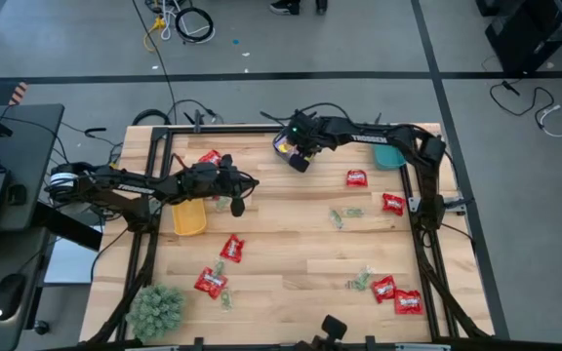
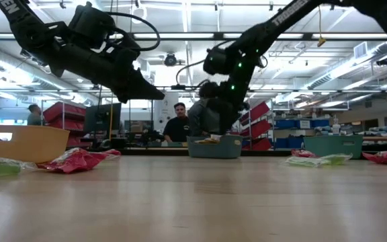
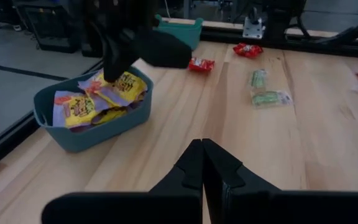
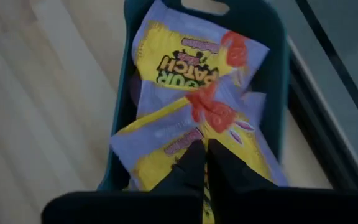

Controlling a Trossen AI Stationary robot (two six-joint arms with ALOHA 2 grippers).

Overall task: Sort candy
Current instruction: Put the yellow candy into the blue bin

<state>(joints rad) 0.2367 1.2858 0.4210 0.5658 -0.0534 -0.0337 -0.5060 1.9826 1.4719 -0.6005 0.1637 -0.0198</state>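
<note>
High view: table (image 1: 291, 263); red packets (image 1: 357, 177) scattered toward the right edge and front-left corner, awaiting sorting.

Low view: green pieces (image 2: 318, 160) lie loose on the tabletop.

Left wrist view: left gripper (image 3: 202, 163), fingers pressed together, empty, above mid-table.

Right wrist view: right gripper (image 4: 205, 163), fingers closed on a yellow packet, over the teal bin (image 4: 272, 68) near the back edge; yellow packets (image 4: 185, 59) collected inside, one kind per bin.

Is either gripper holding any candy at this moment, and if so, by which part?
The right gripper's fingertips hold a yellow packet. The left gripper is shut and empty above bare table; the right gripper is shut over the yellow packets in the teal bin.
</note>
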